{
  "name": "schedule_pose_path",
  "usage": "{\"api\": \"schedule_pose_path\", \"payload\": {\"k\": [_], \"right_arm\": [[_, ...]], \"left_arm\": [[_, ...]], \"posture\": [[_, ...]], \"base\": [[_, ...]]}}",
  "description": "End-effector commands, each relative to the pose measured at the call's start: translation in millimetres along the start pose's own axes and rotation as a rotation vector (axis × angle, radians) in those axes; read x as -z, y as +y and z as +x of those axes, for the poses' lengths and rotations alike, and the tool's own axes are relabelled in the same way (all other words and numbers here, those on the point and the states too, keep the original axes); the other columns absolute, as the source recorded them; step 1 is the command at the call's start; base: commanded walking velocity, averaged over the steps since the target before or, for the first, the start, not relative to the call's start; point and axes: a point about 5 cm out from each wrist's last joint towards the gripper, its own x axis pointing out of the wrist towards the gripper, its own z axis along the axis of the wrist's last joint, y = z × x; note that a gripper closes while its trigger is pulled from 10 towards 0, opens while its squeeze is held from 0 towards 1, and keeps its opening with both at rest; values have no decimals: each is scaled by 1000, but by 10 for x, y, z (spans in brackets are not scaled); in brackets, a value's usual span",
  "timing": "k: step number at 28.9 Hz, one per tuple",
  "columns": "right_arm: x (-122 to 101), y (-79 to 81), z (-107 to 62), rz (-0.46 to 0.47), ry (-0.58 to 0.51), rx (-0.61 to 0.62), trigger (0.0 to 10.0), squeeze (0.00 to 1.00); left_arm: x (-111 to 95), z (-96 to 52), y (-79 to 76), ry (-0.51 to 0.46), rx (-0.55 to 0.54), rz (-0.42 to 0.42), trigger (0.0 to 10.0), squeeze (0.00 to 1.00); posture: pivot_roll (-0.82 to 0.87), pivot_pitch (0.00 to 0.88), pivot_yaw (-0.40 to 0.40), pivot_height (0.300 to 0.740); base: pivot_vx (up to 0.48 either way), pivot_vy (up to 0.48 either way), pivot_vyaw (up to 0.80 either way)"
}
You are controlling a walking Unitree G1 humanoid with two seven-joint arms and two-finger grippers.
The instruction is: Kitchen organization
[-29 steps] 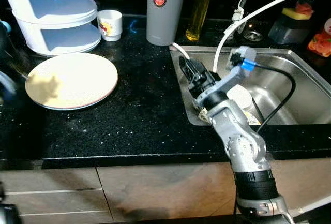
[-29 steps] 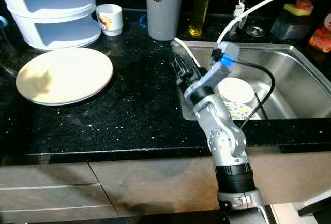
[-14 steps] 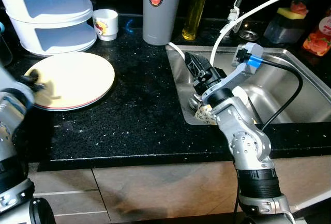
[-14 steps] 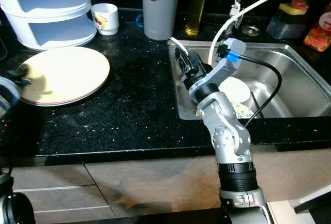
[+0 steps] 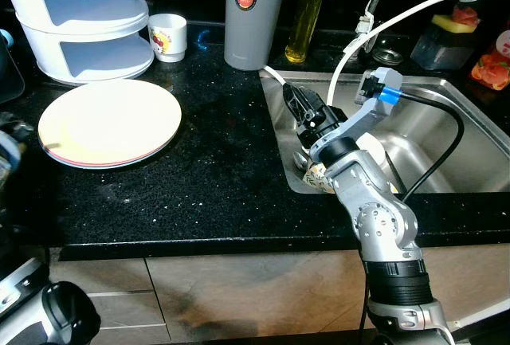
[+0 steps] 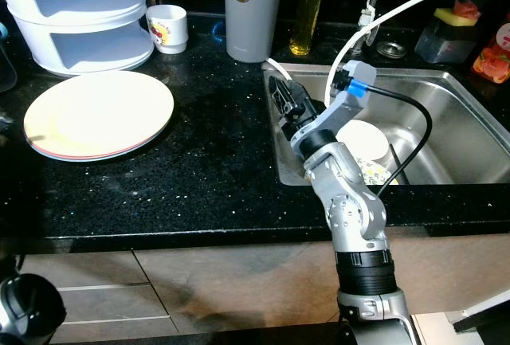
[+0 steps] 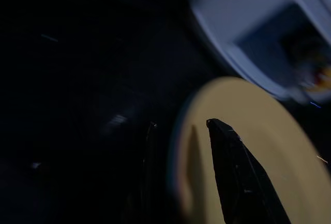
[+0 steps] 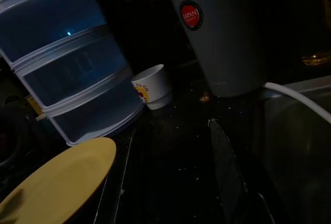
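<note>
Two plates stacked on the black bench [image 5: 215, 178], cream plate [image 5: 111, 122] on top, a pink rim showing beneath it. White tiered container [image 5: 80, 18] and small printed cup [image 5: 168, 37] sit behind; grey canister [image 5: 253, 12] and oil bottle [image 5: 307, 14] further along by the sink [image 5: 446, 134].

Right claw [image 5: 301, 111] hangs over the sink's far-left corner, fingers apart with nothing between them. Below it in the basin: a white dish [image 6: 362, 139] and some patterned ware, partly hidden by the arm.

Left claw [image 7: 181, 172]: in its wrist view the plate's edge lies between the two dark fingers, which stand apart and are not closed on it. View is dim and blurred; contact cannot be told.

Step in hand, as judged: left arm lining up on the plate stack's near edge. Next move calls for the fingers to straddle the rim squarely, then close. Low, smooth rim; slipping is likely if the grip is shallow.
</note>
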Motion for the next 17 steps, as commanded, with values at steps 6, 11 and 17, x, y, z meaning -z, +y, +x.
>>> {"api": "schedule_pose_path", "payload": {"k": [6, 11, 17], "right_arm": [[-37, -20, -8, -7, -1, 6, 10000, 0], [-50, -26, 1, -6, -2, 3, 10000, 0], [-38, -23, 24, -5, 7, -5, 10000, 0]], "left_arm": [[230, 18, 25, 132, 47, -76, 10000, 0], [393, -15, 104, 180, -7, -90, 10000, 0], [307, -48, 58, 161, 17, -61, 10000, 0]], "posture": [[215, 81, -72, 740], [215, 83, -83, 740], [222, 81, -89, 740]], "base": [[0, 0, 0], [0, 0, 0], [0, 0, 0]]}}
